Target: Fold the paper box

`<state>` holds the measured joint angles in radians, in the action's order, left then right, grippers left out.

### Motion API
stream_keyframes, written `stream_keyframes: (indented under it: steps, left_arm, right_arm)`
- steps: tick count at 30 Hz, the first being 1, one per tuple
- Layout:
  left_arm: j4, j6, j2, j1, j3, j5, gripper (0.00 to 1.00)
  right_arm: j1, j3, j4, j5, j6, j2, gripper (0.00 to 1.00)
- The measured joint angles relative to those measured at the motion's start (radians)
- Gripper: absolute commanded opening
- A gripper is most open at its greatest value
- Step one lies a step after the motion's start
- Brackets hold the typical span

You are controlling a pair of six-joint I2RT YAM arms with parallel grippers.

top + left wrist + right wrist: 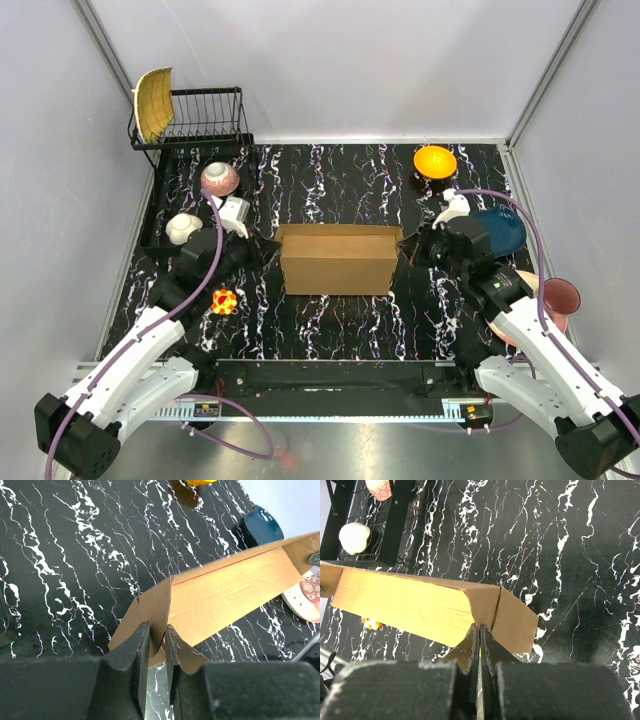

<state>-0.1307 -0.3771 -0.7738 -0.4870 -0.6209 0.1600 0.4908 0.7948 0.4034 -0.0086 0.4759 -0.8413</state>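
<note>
Nearest, left gripper (pixel 157 630) astride the left end flap of the paper box (pixel 335 262), pinching or slack not tellable, right gripper (pixel 480 627) clamped shut on the right end flap, box upright mid-way across the table (pixel 340 180) between both; risk of flaps springing open or box skewing if one side lets go first.

Paper box (pixel 336 259) at the table's (pixel 330 175) middle, left gripper (pixel 264 243) at its left end, right gripper (pixel 406 250) at its right end, wire rack (pixel 205 118) at the far left corner.
</note>
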Motion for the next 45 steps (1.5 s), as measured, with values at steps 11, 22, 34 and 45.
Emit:
stream_keyframes:
  steps: [11,22,34,45]
  left_arm:
    - [-0.002,-0.016,0.017,0.000,-0.027,-0.018,0.24]
    - [-0.022,0.006,0.005,0.000,-0.037,-0.016,0.29]
    - [-0.072,0.046,-0.018,-0.002,-0.039,-0.010,0.26]
    - [-0.092,0.066,-0.020,-0.002,-0.041,-0.012,0.00]
  right_arm:
    - [0.000,-0.014,-0.002,0.008,-0.009,0.002,0.00]
    - [0.000,-0.006,0.016,0.007,-0.005,0.002,0.00]
    - [0.001,0.004,0.042,-0.005,0.001,0.001,0.00]
    - [0.002,0.010,0.041,-0.013,0.000,-0.008,0.00]
